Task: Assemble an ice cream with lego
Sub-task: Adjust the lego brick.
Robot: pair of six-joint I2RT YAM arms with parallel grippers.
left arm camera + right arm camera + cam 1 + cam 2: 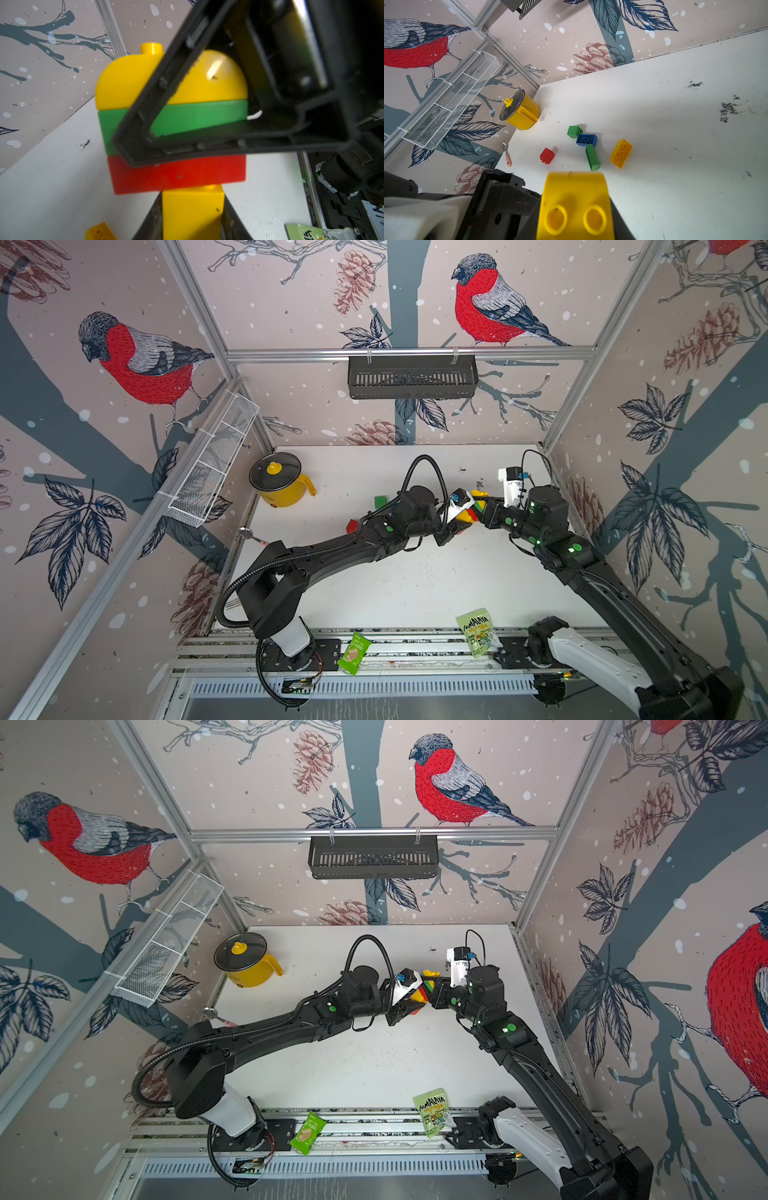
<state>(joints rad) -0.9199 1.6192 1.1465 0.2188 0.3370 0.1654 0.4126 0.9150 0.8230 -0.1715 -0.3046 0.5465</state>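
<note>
From where I stand, the two arms meet above the far right part of the white table [395, 585]. The lego ice cream is between them and seems lifted off the surface.

The left gripper [192, 197] is closed on the small yellow brick [193, 218], which serves as the cone. On this brick sit a red brick [176, 174], then a green brick [197, 116], and on top the yellow half-round brick [124, 83]. The right gripper [574, 187] is narrowed onto this half-round brick, with one finger on each side. The two studs of the brick show in the right wrist view.

I think the step in hand is to seat this top piece firmly. To do it well, the right arm should press straight along the line of the stack, while the left arm only holds against the push. Twisting or bending looks risky to me, because the wide red brick stands on a much narrower cone, and that joint is probably the weakest. The seam between yellow and green looks closed where I can see it, though the right finger hides part of it. When letting go, the right fingers should open first, without any pull to the side.

A spare blue brick [586, 139] and a spare red brick [547, 155] lie on the table, well apart from the stack.
</note>
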